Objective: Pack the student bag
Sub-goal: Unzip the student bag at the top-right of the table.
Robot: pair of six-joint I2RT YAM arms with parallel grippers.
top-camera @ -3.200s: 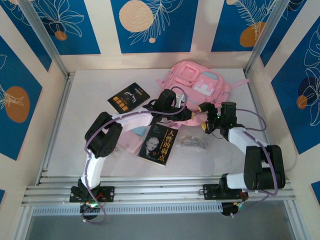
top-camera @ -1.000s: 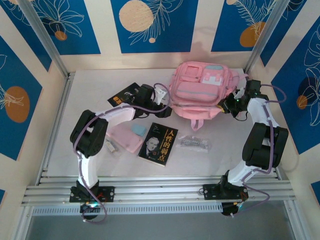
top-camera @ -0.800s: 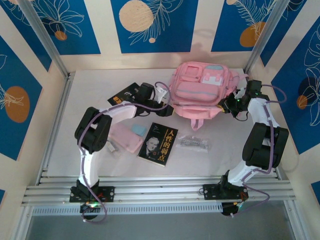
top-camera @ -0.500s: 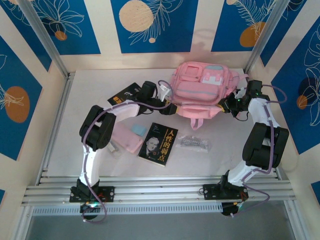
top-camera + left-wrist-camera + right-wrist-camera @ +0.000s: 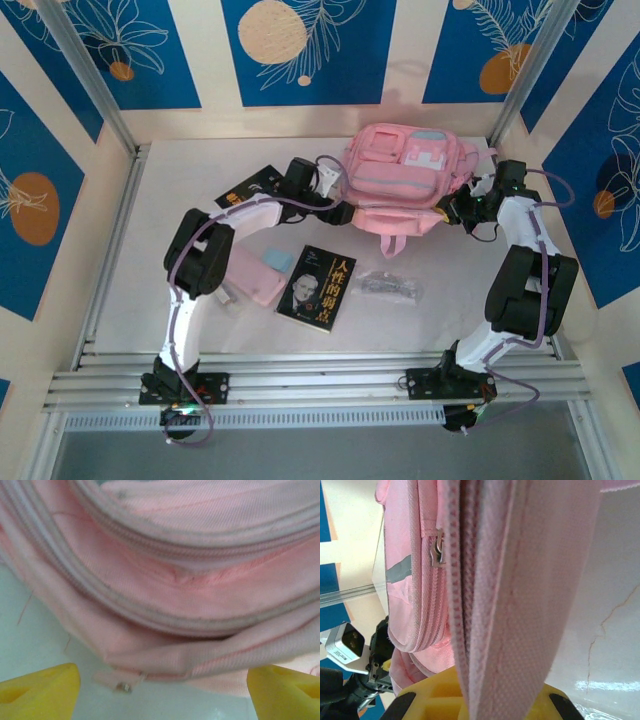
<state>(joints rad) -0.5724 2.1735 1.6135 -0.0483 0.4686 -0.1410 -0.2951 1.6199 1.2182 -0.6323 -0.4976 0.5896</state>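
Observation:
The student bag (image 5: pixel 405 172), a big pink backpack with grey trim, stands at the back right of the table. My left gripper (image 5: pixel 342 206) is at its near left corner. In the left wrist view the yellow fingertips (image 5: pixel 40 690) stand wide apart and open, with nothing between them. The bag's (image 5: pixel 190 580) zipped seams lie just beyond, and a small pull tab (image 5: pixel 117 682) hangs at its lower edge. My right gripper (image 5: pixel 463 207) is at the bag's right side. It (image 5: pixel 480 700) is shut on the bag's pink zipped edge (image 5: pixel 520 605).
A black book (image 5: pixel 248 187) lies partly under the left arm. In front lie a flat pink pencil case (image 5: pixel 255 276), a book with a face on its cover (image 5: pixel 318 287) and a clear packet (image 5: pixel 385 285). Frame posts and walls close the back and sides.
My left gripper has moved from the bag's front to its near left corner and opened wide. The right gripper has closed on the bag and moved up and to the right.

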